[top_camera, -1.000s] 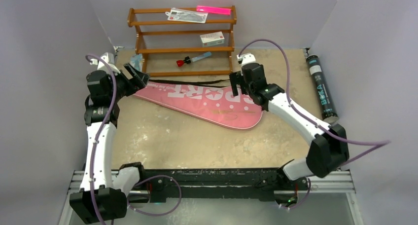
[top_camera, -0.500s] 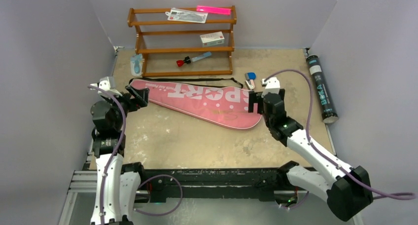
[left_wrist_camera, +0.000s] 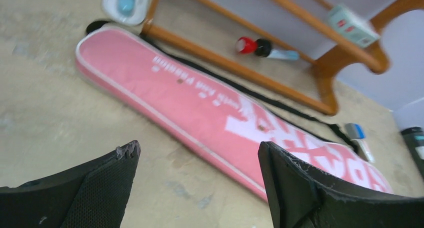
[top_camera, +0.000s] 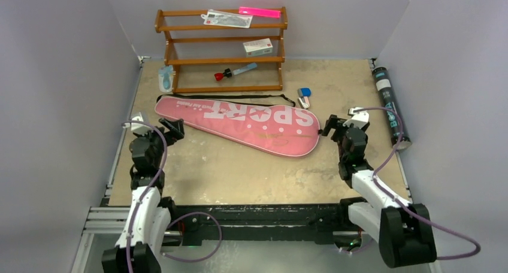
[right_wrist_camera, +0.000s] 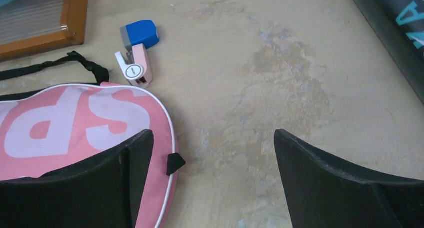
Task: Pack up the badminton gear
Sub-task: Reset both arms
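Lying flat across the middle of the table (top_camera: 227, 171) on a slant, narrow end far left, wide end near right: long pink bag (top_camera: 239, 124), with white SPORT lettering, white piping, small white dots and a black strap (top_camera: 239, 97) trailing along its far side. Looks closed, with a black pull tab (right_wrist_camera: 175, 163) at the wide end's rim; cannot tell what is inside. No rackets or shuttlecocks showing loose anywhere.

Sits between both arms: left gripper (top_camera: 175, 128) just near-left of the narrow end, fingers spread, nothing held; right gripper (top_camera: 330, 127) just right of the wide end, likewise spread and empty.

Well apart from the bag, along the right wall: long black tube (top_camera: 390, 107), teal BOKA lettering, long axis running near to far, much closer to the right gripper than to the left. Probably calls for that arm to reach rightward and close across the tube's width, if the tube is to join the bag.

Between the bag's wide end and the wooden rack (top_camera: 221, 60): a small blue-and-white item (right_wrist_camera: 136, 50), seemingly not gear.
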`<state>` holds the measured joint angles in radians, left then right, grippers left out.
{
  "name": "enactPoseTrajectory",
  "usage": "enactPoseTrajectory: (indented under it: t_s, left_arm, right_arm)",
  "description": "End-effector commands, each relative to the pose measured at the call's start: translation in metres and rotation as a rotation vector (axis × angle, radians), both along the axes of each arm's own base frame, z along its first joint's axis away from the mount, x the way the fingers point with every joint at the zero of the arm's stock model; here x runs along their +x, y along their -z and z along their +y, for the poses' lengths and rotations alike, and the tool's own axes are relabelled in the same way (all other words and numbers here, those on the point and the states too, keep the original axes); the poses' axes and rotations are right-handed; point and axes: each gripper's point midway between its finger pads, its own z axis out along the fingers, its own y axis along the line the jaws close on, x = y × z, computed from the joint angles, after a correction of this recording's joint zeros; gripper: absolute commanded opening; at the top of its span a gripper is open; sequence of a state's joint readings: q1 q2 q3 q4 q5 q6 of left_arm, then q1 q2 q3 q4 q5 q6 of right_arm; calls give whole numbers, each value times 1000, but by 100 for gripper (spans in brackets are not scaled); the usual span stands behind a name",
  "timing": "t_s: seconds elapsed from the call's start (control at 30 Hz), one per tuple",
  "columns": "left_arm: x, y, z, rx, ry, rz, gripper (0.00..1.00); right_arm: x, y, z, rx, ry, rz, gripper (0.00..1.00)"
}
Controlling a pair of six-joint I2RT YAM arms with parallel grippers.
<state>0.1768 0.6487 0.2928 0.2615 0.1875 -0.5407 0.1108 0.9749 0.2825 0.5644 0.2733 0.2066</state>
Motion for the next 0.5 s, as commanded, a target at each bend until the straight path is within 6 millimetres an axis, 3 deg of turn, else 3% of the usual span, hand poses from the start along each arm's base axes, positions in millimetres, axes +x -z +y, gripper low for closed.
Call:
enactPoseTrajectory:
  t_s: [0.0,0.13,0.33,0.43,0.47]
  left_arm:
    - [8,5,24,46,-120,-133,85]
    - [14,34,26,108,-107,-78,84]
    - [24,32,32,160,-116,-97,85]
    - [28,44,35,228,-106,-68,86]
    - [30,50,36,251,-103,-57,86]
  right_arm:
    - [17,-19,6,-115,-82,-148,96]
    - [25,6,-7,-118,4,-137,99]
    - [48,16,-5,-246,-58,-84,90]
    - [47,30,-20,-278,19,-135,90]
    - [48,14,-22,-305,62,-208,89]
